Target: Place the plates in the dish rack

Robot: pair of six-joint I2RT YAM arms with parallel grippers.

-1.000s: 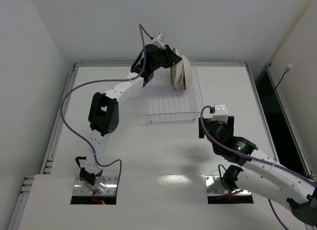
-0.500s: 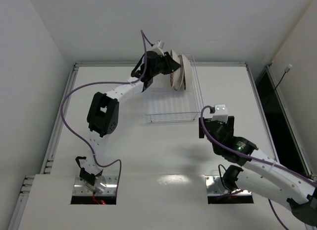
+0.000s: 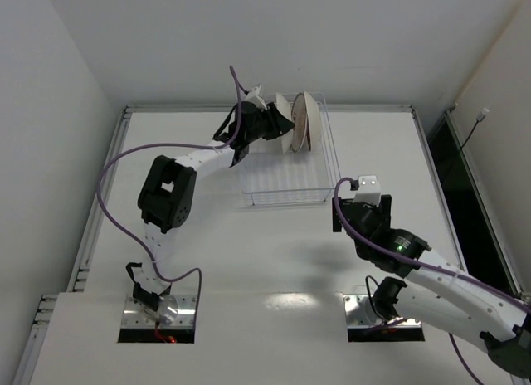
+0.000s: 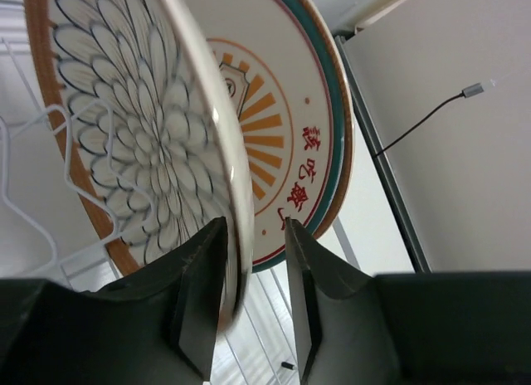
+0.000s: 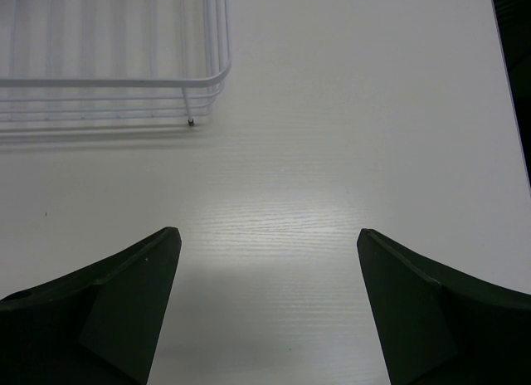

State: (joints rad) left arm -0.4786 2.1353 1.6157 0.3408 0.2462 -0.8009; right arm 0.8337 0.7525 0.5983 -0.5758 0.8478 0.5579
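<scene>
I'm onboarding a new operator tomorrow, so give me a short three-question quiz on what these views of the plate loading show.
1. True or false: the right gripper is open with nothing between its fingers.
2. Whose rim lies between the fingers of the left gripper? A the petal-pattern plate; B the sunburst plate; C neither plate.
3. Fill in: seen from the arms' bases, the plates stand on edge at the ____ end of the dish rack.

Key: 1 true; 2 A; 3 far.
</scene>
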